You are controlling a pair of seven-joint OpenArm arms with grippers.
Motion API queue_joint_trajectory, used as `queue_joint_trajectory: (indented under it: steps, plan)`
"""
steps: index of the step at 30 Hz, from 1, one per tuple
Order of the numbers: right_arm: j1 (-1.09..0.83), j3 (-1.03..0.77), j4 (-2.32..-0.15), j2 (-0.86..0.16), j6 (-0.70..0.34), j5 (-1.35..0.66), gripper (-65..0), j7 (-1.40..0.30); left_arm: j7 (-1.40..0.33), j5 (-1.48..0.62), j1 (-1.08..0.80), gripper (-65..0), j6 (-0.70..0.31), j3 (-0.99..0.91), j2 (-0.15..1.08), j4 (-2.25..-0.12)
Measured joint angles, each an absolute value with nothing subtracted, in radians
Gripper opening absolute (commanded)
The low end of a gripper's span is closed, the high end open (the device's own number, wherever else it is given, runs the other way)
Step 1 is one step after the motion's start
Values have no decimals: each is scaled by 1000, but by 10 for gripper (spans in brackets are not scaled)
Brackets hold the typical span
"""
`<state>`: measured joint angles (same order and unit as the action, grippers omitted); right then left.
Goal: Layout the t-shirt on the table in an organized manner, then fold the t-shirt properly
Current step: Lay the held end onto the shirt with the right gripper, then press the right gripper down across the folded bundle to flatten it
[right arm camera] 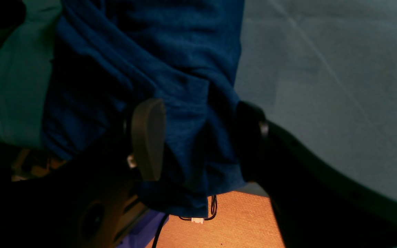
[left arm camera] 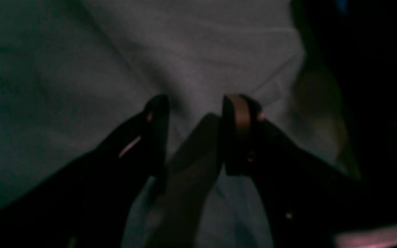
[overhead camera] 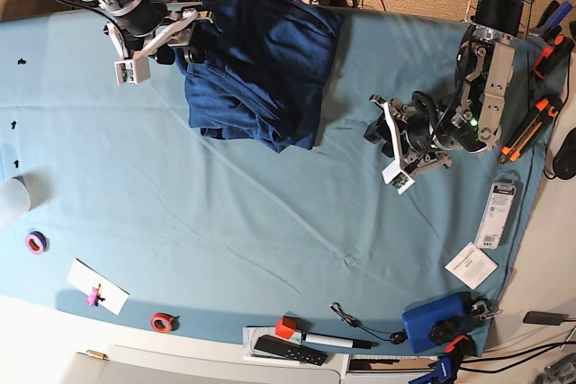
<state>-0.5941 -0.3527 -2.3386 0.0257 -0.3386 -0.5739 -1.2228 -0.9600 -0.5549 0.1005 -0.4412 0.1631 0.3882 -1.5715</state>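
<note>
Right gripper point(right arm camera: 198, 137): jaws apart, nothing between them. It hangs over the shirt's edge, near the table's far rim.

Left gripper point(left arm camera: 195, 134): jaws apart, nothing between them. It hangs over bare teal cloth of the table point(overhead camera: 225, 222), well apart from the shirt.

The t-shirt lies crumpled and partly doubled over at the table's far side, one edge draped toward the rim.

Around: purple tape roll point(overhead camera: 35, 242) and red tape roll point(overhead camera: 161, 321) along the near-left edge, blue box point(overhead camera: 432, 323) at the near-right corner. None lies near the shirt.
</note>
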Motion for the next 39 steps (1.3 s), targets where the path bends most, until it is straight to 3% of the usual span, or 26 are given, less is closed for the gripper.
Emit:
queue_joint_trajectory:
  steps: [11,14,22,24,27,28,39]
  plan:
    - [-595,-257,-2339,25,-359,-493,-324,-1234,-960,-555,101,-386,-441,163,388,-1571]
    - [-596,-219,-2339,26,-360,-487,-267,-1230,-960,-555,101,-386,-441,163,389,-1571]
    - [-595,-184,-2204,25,-360,-455,-267,-1185,-960,-556,101,-386,-441,163,389,-1571]
    - [-593,-183,-2204,25,-376,-473,-310,-1185,-960,-556,100,-386,-441,163,388,-1571]
    - [-593,-183,-2204,25,-426,-559,-492,-1213,-960,-555,101,-386,-441,163,389,-1571]
    - [-593,-183,-2204,25,-439,-604,-525,-1216,-960,-555,101,-386,-441,163,388,-1571]
    - [-592,-176,-2243,25,-551,-813,-535,-1242,-960,-556,101,-386,-441,163,388,-1571]
